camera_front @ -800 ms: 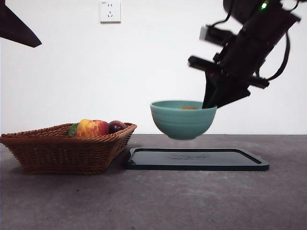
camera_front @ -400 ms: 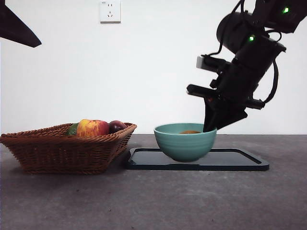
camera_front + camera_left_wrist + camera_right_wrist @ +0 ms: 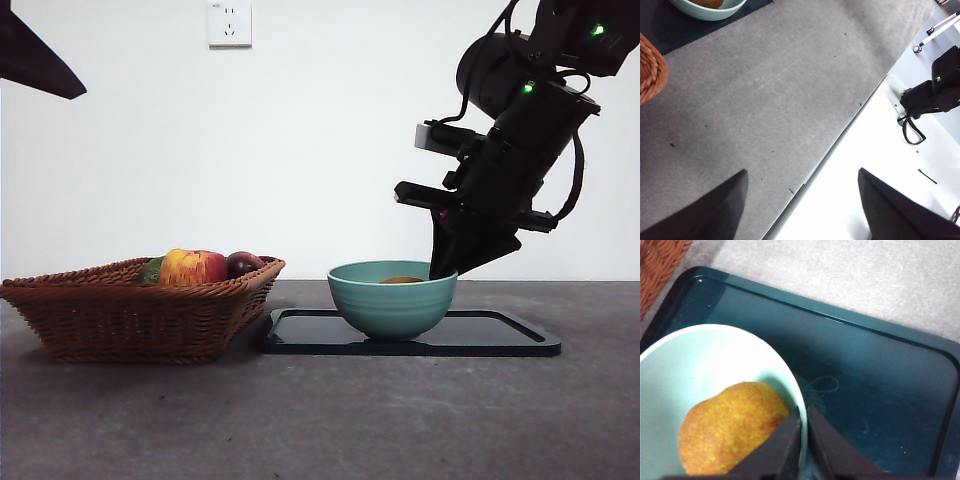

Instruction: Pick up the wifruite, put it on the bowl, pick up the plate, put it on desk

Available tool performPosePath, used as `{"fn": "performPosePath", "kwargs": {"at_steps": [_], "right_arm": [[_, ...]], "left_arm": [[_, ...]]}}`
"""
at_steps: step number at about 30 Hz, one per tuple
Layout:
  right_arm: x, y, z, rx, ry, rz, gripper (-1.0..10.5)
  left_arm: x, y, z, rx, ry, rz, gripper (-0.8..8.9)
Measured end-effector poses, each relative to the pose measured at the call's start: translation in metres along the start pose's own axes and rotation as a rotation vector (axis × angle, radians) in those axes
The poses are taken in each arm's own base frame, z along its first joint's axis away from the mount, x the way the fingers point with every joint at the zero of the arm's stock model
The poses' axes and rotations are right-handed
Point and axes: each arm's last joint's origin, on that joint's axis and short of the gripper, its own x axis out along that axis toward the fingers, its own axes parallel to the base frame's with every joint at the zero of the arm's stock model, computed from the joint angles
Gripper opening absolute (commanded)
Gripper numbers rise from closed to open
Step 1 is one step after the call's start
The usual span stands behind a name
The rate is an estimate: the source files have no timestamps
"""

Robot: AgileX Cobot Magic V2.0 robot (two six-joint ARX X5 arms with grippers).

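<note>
The teal-green bowl (image 3: 392,298) stands on the dark plate (image 3: 500,335), a flat tray lying on the desk (image 3: 320,420). The orange-brown wifruite (image 3: 402,280) lies inside the bowl and shows clearly in the right wrist view (image 3: 730,427). My right gripper (image 3: 445,268) comes down from the upper right and is shut on the bowl's right rim (image 3: 799,405), one jaw inside and one outside. My left gripper (image 3: 802,205) is open and empty above the desk's front edge, away from the bowl (image 3: 705,10).
A brown wicker basket (image 3: 130,315) with a red-yellow apple (image 3: 193,267) and a dark plum (image 3: 243,263) stands just left of the plate. The left arm shows only as a black tip (image 3: 35,55) at the top left.
The right gripper has lowered the bowl with the wifruite from mid-air down onto the plate, shifting slightly right. The left arm has not moved.
</note>
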Motion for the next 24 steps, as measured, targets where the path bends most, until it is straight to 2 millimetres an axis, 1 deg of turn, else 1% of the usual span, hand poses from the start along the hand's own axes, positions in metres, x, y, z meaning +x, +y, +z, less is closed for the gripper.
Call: {"fn": "performPosePath", "kwargs": {"at_steps": [7, 10, 12, 14, 21, 24], "right_arm": [[0.0039, -0.0009, -0.0019, 0.002, 0.012, -0.002, 0.2], [0.0039, -0.0007, -0.0019, 0.002, 0.012, -0.001, 0.9], [0.0039, -0.0007, -0.002, 0.002, 0.013, -0.001, 1.5], [0.0039, -0.0006, -0.0021, 0.002, 0.014, 0.0, 1.8], [0.0035, -0.0011, -0.0021, 0.003, 0.015, -0.007, 1.8], [-0.0048, -0.001, 0.0001, 0.006, 0.007, -0.009, 1.8]], "left_arm": [[0.0, 0.0, -0.0004, -0.002, 0.003, 0.0, 3.44], [0.0, 0.0, -0.0008, -0.005, 0.007, 0.0, 3.44], [0.0, 0.0, -0.0008, -0.005, 0.007, 0.0, 3.44], [0.0, 0.0, -0.0008, -0.005, 0.007, 0.0, 3.44], [0.0, 0.0, -0.0008, -0.005, 0.007, 0.0, 3.44], [0.0, 0.0, -0.0008, -0.005, 0.007, 0.0, 3.44]]}}
